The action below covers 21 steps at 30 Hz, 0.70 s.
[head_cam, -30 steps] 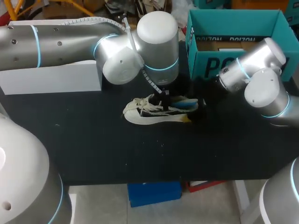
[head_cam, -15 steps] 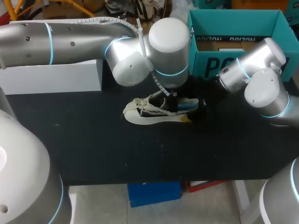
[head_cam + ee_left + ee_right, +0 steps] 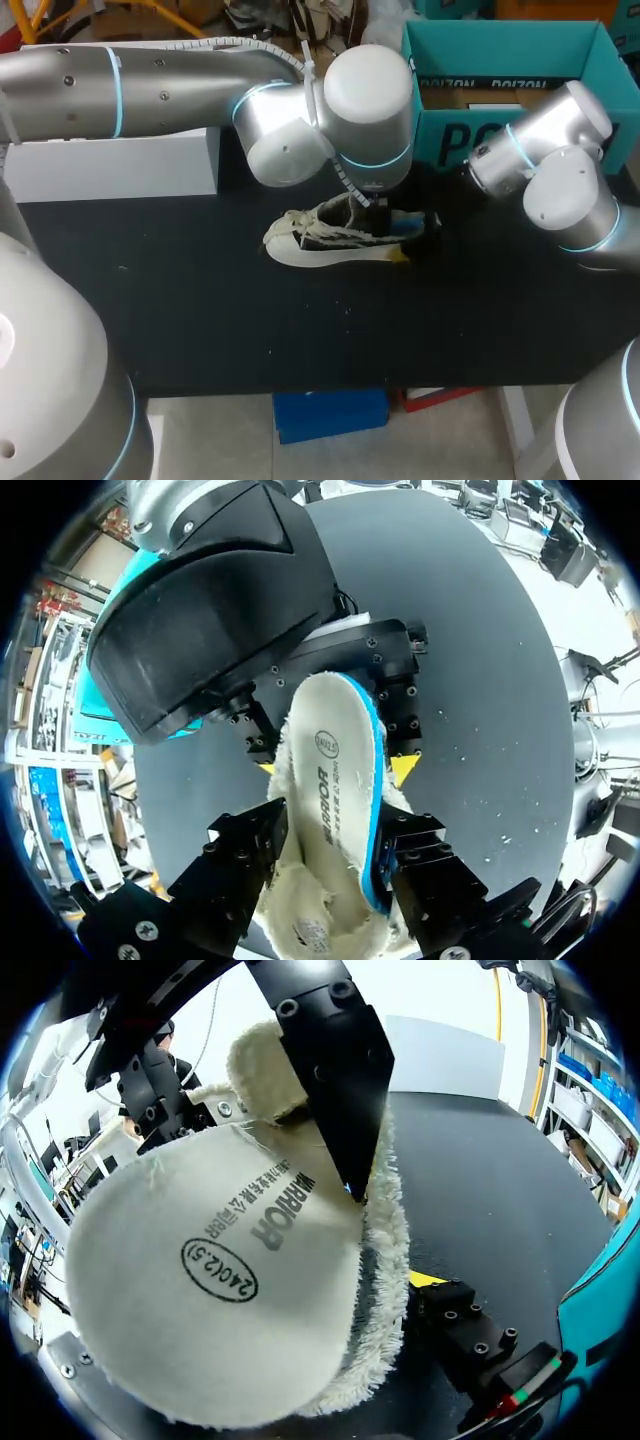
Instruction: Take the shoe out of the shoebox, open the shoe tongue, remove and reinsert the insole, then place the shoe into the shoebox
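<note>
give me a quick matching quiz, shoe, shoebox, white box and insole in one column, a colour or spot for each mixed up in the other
Things:
1. shoe
2. shoebox
3. white box
4. insole

Colour or place:
a. white with a blue edge
b. at the far left of the table
c. teal, open, at the far right
d. in the middle of the table, cream sole

Pairs: 1-d, 2-c, 3-b, 4-a
</note>
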### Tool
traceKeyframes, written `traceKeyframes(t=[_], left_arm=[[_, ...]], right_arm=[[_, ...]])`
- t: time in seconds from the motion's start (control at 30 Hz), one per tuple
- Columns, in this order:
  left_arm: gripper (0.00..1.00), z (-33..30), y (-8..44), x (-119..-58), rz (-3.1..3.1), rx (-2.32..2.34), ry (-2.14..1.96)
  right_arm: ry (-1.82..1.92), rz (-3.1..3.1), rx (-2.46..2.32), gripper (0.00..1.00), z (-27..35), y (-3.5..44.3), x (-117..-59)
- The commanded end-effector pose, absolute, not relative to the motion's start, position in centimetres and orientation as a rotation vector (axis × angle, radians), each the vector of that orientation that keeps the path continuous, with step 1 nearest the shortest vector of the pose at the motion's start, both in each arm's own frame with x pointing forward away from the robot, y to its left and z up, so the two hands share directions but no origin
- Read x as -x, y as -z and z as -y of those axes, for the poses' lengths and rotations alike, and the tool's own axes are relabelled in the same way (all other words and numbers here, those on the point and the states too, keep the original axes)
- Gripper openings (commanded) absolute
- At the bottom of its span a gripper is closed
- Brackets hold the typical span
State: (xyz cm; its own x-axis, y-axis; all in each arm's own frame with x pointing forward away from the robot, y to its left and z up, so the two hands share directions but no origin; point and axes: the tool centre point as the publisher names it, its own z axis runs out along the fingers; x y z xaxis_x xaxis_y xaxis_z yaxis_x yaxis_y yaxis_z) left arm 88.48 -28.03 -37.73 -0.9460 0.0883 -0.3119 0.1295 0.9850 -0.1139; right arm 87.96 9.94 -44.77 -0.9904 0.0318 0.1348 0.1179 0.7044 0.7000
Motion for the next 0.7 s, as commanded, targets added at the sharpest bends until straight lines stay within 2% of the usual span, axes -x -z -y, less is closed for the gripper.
traceKeyframes(t=[0.03, 0.1, 0.2, 0.23, 0.27, 0.7], left_arm=[[0.48, 28.7, 38.0, -88.8, -2.821, -0.170, 0.198], [0.45, 28.8, 38.0, -88.9, -2.821, -0.176, 0.200], [0.29, 29.1, 38.3, -88.9, -2.830, -0.183, 0.194], [0.08, 29.2, 38.3, -88.9, -2.843, -0.190, 0.202], [0.00, 29.2, 38.4, -88.9, -2.848, -0.192, 0.207], [0.00, 28.1, 34.4, -86.2, -2.853, -0.160, 0.355]], right_arm=[[1.153, 2.796, 0.126, 0.00, -10.1, 45.3, -88.0], [1.153, 2.796, 0.126, 0.00, -10.1, 45.3, -88.0], [1.153, 2.796, 0.126, 0.00, -10.1, 45.3, -88.0], [1.153, 2.796, 0.126, 0.00, -10.1, 45.3, -88.0], [1.153, 2.796, 0.126, 0.00, -10.1, 45.3, -88.0], [1.153, 2.796, 0.126, 0.00, -10.1, 45.3, -88.0]])
